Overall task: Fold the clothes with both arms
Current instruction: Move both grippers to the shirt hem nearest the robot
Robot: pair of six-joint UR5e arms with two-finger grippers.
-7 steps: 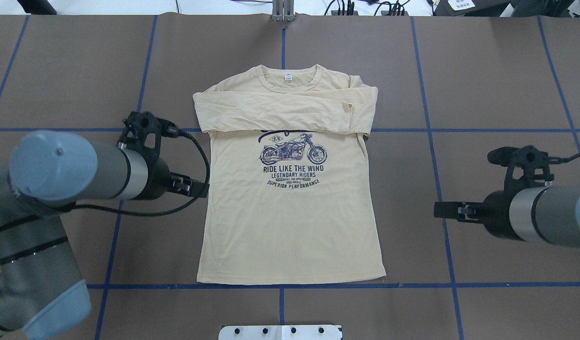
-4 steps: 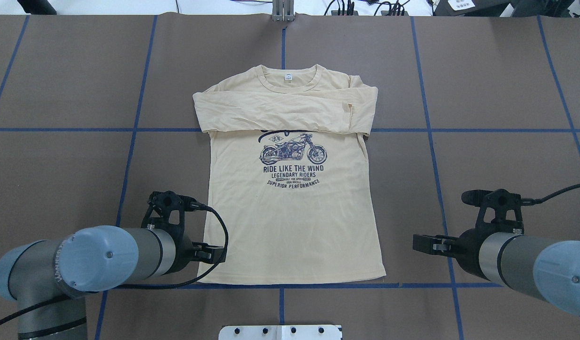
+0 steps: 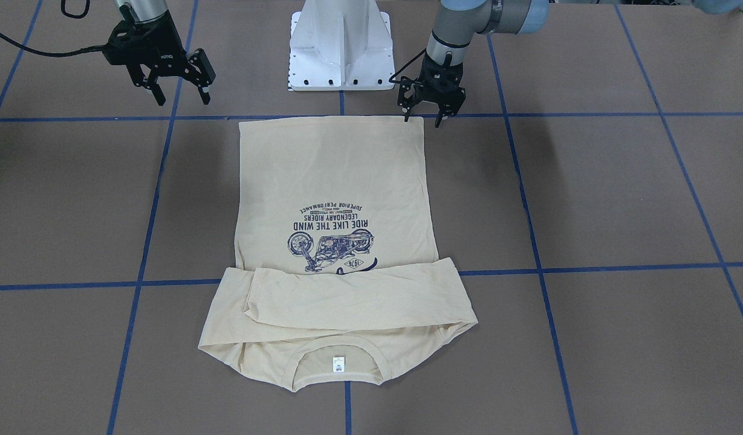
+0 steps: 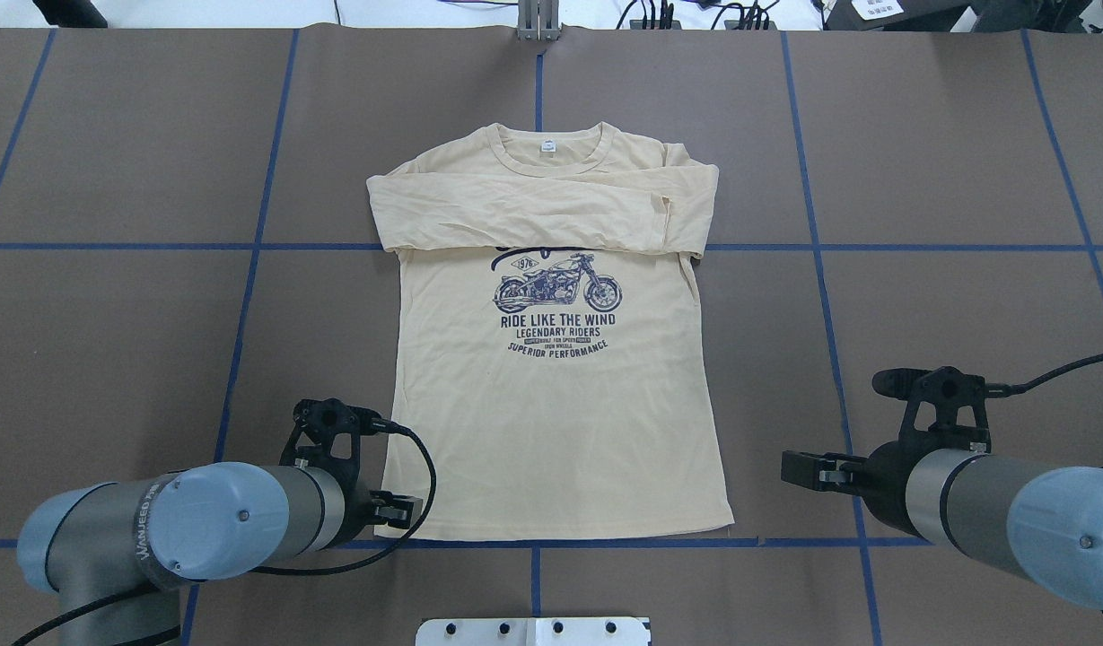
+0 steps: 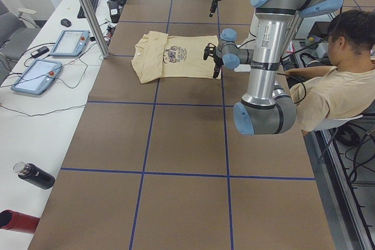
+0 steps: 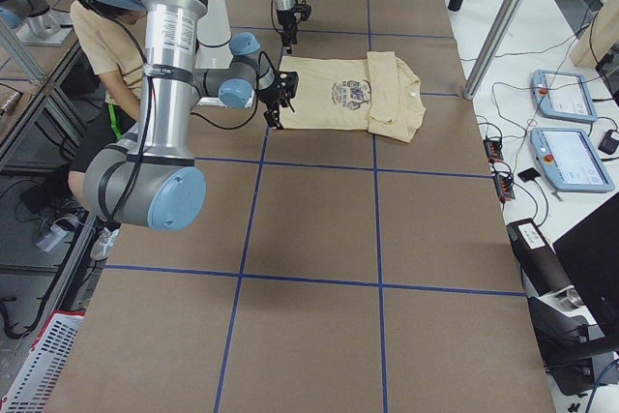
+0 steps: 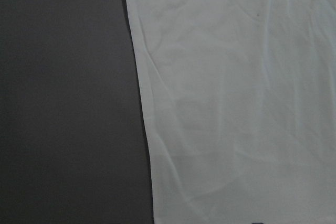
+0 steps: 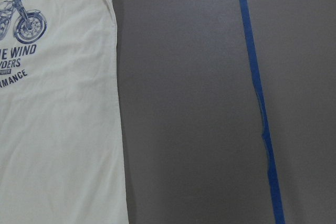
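Note:
The cream-yellow long-sleeved T-shirt [image 4: 551, 404] lies flat on the brown table, motorcycle print up, collar at the far side. Both sleeves are folded across the chest [image 4: 542, 211]. It also shows in the front view [image 3: 335, 181]. My left gripper [image 4: 406, 510] is open, with its fingers straddling the shirt's near-left hem corner [image 3: 422, 121]. My right gripper [image 4: 789, 467] is open and empty, to the right of the near-right hem corner and apart from the cloth [image 3: 184, 99]. The left wrist view shows the shirt's side edge [image 7: 142, 103]. The right wrist view shows the other edge [image 8: 118, 129].
The white bolted pedestal base [image 3: 341, 48] stands just behind the hem. Blue tape lines [image 4: 533, 544] cross the table. A seated person [image 5: 345, 86] is beside the robot. Pendants [image 5: 35, 74], bottles [image 5: 34, 175] and a metal post [image 5: 88, 10] stand at the far edge.
Both arms have swung back toward the robot's side. The left gripper went from beside the shirt's middle to the near-left hem corner. The right gripper came down beside the near-right corner.

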